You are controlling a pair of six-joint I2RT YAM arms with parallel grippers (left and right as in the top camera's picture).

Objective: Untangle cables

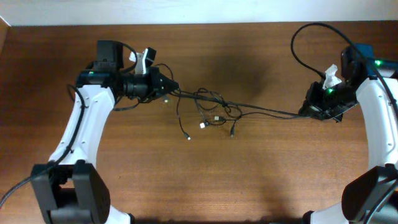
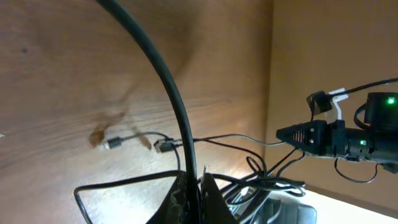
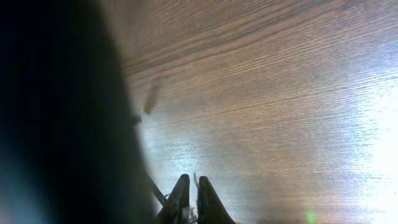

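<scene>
The cables (image 1: 211, 109) are thin black wires in a loose tangle at the table's middle, with small plug ends (image 1: 203, 126) hanging toward the front. My left gripper (image 1: 173, 89) is at the tangle's left edge, shut on a black cable (image 2: 177, 106) that runs up from between its jaws (image 2: 198, 177). More cable loops (image 2: 249, 180) and two plugs (image 2: 114, 143) lie beyond it. A strand stretches right to my right gripper (image 1: 305, 112), which is shut on a thin wire (image 3: 193, 182) between its fingertips.
The wooden table (image 1: 249, 180) carries only the cables. The right arm (image 2: 329, 137) with its green light shows in the left wrist view. A dark blurred shape (image 3: 62, 112) fills the left of the right wrist view. Thick arm cabling (image 1: 305, 37) loops at the back right.
</scene>
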